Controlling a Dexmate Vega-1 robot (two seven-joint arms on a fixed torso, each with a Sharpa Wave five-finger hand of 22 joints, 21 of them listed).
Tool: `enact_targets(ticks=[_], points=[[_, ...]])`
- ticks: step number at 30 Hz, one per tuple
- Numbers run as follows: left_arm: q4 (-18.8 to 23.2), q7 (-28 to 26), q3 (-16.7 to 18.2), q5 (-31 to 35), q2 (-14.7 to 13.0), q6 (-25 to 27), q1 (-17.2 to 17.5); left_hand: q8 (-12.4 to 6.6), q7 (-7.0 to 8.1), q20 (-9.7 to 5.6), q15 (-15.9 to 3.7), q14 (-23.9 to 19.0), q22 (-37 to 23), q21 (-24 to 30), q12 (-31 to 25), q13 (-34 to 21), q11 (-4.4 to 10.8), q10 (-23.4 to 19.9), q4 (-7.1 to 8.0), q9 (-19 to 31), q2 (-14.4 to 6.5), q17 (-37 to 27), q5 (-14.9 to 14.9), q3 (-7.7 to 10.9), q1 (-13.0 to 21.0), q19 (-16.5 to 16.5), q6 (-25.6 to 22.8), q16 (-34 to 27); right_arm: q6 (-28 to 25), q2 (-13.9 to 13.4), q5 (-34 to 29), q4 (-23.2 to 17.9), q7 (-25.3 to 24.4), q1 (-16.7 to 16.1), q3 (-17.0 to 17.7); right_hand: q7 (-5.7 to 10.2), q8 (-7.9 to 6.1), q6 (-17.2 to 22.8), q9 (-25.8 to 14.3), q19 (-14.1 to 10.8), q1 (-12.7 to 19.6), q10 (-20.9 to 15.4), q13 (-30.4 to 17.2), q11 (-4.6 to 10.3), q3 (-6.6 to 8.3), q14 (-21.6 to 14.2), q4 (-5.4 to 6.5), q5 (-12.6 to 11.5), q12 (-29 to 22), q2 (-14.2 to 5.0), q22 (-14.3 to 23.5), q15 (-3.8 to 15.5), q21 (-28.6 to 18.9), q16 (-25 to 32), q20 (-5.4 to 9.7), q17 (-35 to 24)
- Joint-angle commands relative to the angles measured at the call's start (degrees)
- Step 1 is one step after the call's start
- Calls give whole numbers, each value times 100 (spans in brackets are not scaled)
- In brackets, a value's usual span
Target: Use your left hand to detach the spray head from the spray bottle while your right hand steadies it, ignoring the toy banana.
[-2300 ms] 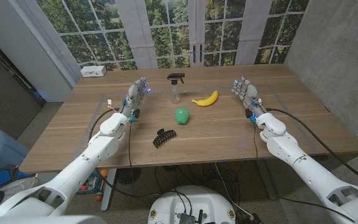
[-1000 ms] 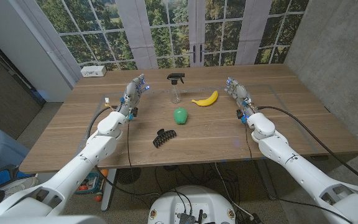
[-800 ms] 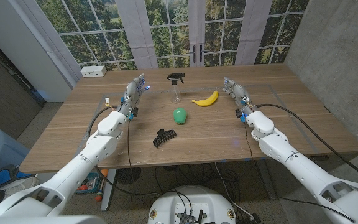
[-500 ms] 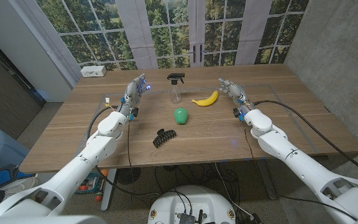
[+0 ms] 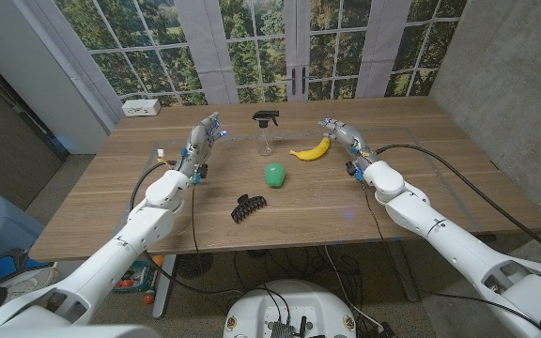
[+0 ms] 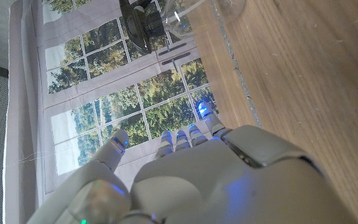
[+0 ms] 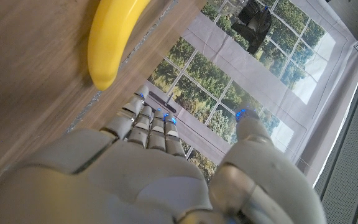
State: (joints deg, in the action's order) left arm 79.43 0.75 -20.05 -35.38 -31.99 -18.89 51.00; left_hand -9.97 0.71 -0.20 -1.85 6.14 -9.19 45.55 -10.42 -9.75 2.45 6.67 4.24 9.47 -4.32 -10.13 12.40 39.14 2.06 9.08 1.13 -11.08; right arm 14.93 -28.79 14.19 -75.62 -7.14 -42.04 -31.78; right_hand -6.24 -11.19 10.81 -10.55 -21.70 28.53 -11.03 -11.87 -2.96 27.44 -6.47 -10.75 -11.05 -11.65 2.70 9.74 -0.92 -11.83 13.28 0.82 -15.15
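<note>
Right hand [image 5: 338, 132] empty, fingers spread, reaching in just beside the toy banana [image 5: 311, 148] tip, bare table [image 5: 440, 169] behind it out to the right edge. Left hand [image 5: 203, 138] empty too, fingers apart and pointing level, well left of the spray bottle [image 5: 266, 139]. Bottle stands upright near the table's far edge, black spray head [image 5: 266, 117] on top, open wood on both sides. Green toy pepper [image 5: 273, 174] and black hair clip [image 5: 247, 207] sit nearer the front.

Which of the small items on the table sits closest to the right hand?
The toy banana: its tip lies just beside the right hand, while the spray bottle, green toy pepper and black hair clip sit farther left.
</note>
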Motion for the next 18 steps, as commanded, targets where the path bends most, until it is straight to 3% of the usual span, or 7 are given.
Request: enact_targets(ticks=[1, 3, 6, 10, 18], points=[[50, 57, 42, -47, -50, -27, 54, -35, 1, -10, -10, -18, -34, -24, -29, -15, 39, 28, -32, 30, -136, -19, 49, 19, 28, -36, 36, -5, 41, 99, -285, 109, 20, 181, -192, -8, -48, 1, -22, -130, 190, 10, -21, 14, -14, -57, -32, -75, 1, 161, 15, 9, -38, -1, -21, 21], [41, 73, 45, -56, -48, -41, 54, -35, -1, -9, -14, -25, -34, -28, -28, -15, 40, 29, -35, 30, -136, -19, 50, 18, 27, -44, 36, -7, 80, 145, -339, 159, -25, 208, -216, -23, -86, 82, -24, -243, 319, -46, -24, 17, -22, -118, -15, -117, -23, 255, 12, 20, -59, 3, 26, 52], [33, 85, 52, -59, -50, -59, 57, -35, -5, -4, -12, -33, -34, -37, -32, -15, 28, 18, -40, 30, -136, -19, 51, 18, 26, -59, 38, -8, 95, 206, -483, 218, -137, 256, -272, -42, -116, 174, -27, -309, 407, -151, -27, -10, -43, -212, 18, -149, -61, 332, 10, -4, -59, 18, -22, 87], [34, 91, 64, -67, -54, -79, 70, -34, -8, -3, -14, -34, -35, -47, -31, -15, 27, 16, -44, 30, -137, -19, 51, 17, 25, -67, 40, -6, 91, 265, -783, 252, -379, 304, -365, -43, -126, 233, -29, -278, 371, -225, -29, -5, -116, -258, 68, -168, -84, 435, 12, 6, -29, 21, -104, 109], [63, 86, 88, -78, -69, -104, 109, -33, -12, -7, -9, -46, -35, -68, -32, -14, 31, 8, -52, 30, -136, -19, 53, 14, 21, -84, 47, -8, 157, 387, -879, 469, -306, 460, -488, -49, -125, 265, -32, -207, 361, -227, -35, -11, -169, -198, 99, -208, -78, 493, 16, 39, 12, -16, -66, 127]])
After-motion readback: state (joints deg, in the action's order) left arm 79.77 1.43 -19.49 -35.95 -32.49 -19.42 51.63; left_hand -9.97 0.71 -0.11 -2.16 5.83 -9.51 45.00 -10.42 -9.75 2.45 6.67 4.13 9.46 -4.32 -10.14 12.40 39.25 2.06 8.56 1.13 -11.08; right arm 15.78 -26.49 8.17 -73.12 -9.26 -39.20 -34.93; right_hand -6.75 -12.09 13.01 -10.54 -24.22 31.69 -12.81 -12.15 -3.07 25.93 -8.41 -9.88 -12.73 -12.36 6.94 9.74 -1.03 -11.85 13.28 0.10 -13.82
